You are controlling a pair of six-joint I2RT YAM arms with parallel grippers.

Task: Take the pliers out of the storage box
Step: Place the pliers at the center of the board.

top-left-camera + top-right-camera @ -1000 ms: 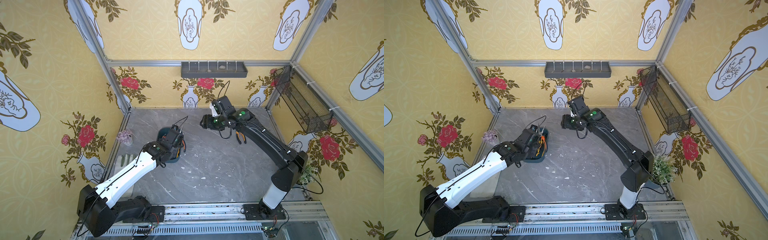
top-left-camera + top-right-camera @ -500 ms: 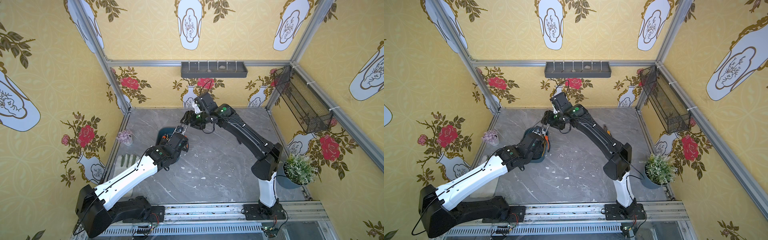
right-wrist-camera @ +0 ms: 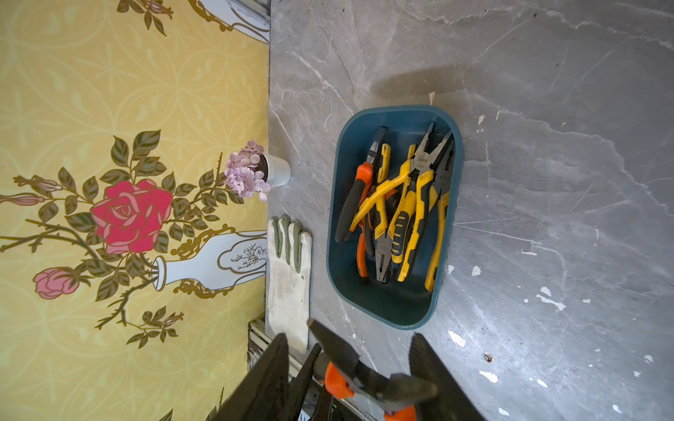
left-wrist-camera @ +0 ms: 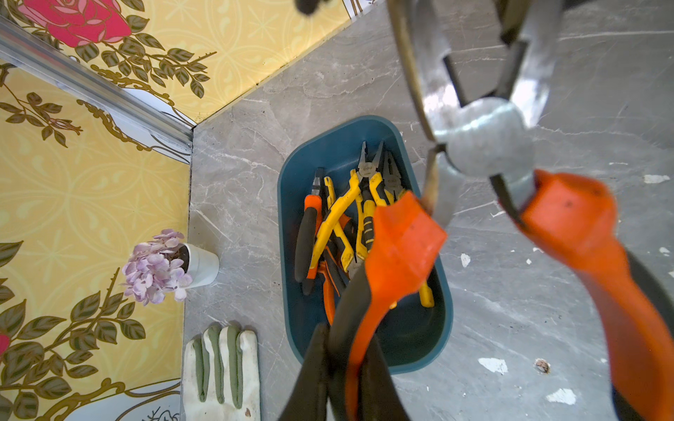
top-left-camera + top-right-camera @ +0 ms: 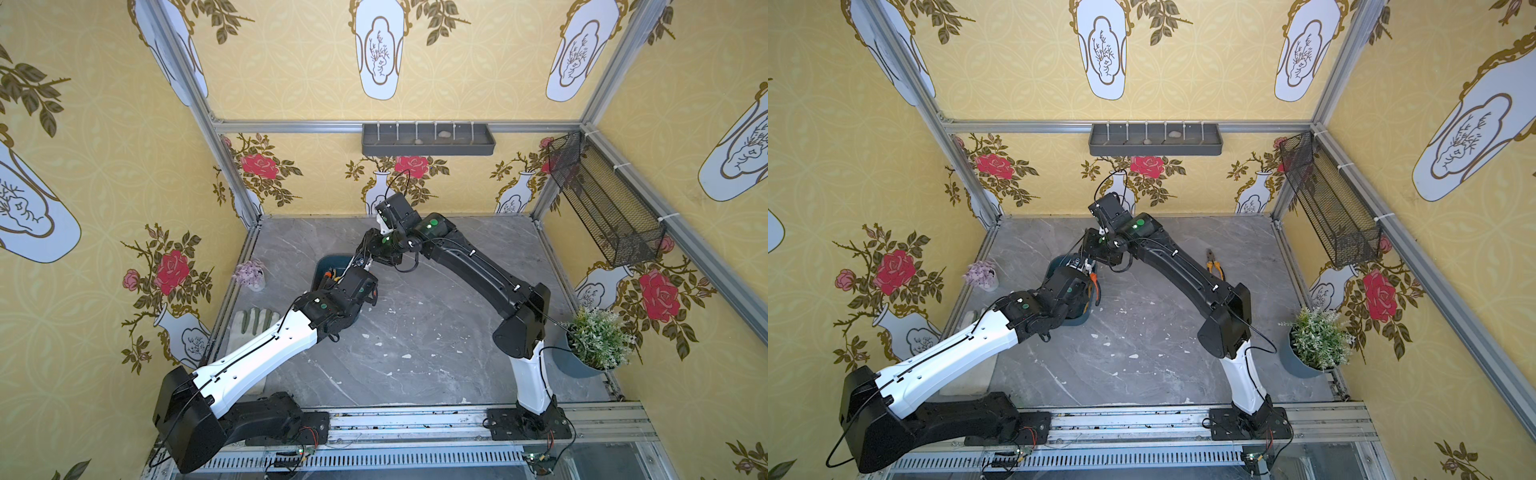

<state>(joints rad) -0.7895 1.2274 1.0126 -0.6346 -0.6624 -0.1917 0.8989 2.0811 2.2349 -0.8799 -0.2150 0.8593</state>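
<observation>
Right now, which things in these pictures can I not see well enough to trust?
The storage box: in both top views the left arm covers most of it.
The pliers in the box: in both wrist views they overlap, so no sure count.
The right gripper: blurred and cut by the right wrist view's edge; whether it grips the held pliers is unclear.

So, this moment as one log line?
left tool: holds orange pliers | right tool: open around them | storage box: other pliers inside
</observation>
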